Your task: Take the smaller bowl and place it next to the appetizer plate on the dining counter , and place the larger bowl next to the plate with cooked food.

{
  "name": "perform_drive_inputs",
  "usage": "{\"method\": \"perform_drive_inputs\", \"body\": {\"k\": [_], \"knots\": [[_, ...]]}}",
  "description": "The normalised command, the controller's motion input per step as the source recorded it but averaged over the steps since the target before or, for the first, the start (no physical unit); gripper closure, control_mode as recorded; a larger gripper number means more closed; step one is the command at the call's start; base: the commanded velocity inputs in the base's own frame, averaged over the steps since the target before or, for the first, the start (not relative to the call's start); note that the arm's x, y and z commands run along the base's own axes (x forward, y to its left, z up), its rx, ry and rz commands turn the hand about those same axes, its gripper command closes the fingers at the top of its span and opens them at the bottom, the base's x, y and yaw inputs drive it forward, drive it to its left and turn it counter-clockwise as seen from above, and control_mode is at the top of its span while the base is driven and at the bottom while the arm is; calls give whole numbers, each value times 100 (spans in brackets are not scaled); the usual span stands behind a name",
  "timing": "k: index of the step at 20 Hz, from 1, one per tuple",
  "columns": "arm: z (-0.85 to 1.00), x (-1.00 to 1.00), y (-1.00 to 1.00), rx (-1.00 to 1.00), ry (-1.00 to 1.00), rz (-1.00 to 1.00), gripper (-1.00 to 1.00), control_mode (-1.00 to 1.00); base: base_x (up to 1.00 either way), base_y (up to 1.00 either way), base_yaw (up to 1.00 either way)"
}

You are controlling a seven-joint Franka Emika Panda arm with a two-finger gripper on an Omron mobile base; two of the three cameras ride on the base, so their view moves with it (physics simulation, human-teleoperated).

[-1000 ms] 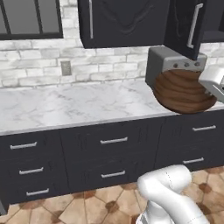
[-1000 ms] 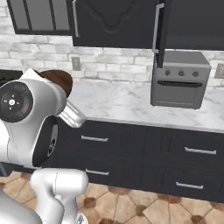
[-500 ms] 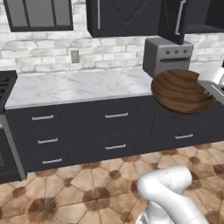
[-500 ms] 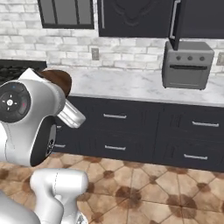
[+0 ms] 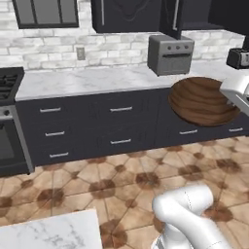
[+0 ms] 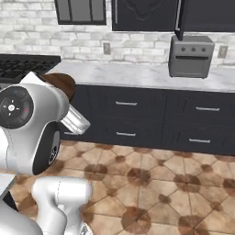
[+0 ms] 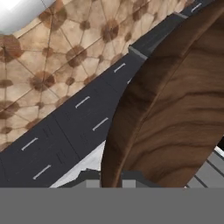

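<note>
The smaller bowl [image 5: 202, 100], dark brown wood with clear grain, hangs tilted in the air in front of the dark cabinets. My gripper [image 5: 224, 97] comes in from the right edge of the left base view and is shut on its rim. In the hand view the bowl [image 7: 175, 109] looms large, with the gripper [image 7: 110, 178] clamped on its edge at the bottom. From the right base view a sliver of the bowl [image 6: 62, 83] peeks out behind my arm. The larger bowl, the appetizer plate and the plate with cooked food are out of view.
A marble kitchen counter [image 5: 97, 78] carries a grey toaster oven [image 5: 170, 53] and a toaster [image 5: 238, 57]; a stove [image 5: 7, 85] sits at its left end. Brown tiled floor [image 5: 121, 170] lies between me and the cabinets. A white marble counter corner [image 5: 48, 233] shows at bottom left.
The whole picture has shifted: the base has backed away from the kitchen counter, which looks smaller, with more floor showing. The wooden bowl stays in the shut gripper.
</note>
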Motion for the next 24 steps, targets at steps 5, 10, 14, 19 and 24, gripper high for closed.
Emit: {"method": "perform_drive_inputs", "body": {"k": [5, 10, 14, 19, 24], "knots": [[0, 0, 0, 0, 0, 0, 100, 100, -100, 5, -2], [0, 0, 0, 0, 0, 0, 100, 100, -100, 0, -1], [0, 0, 0, 0, 0, 0, 100, 100, -100, 4, -1], [0, 0, 0, 0, 0, 0, 100, 100, -100, 8, -2], [0, 0, 0, 0, 0, 0, 100, 100, -100, 4, -2]]}}
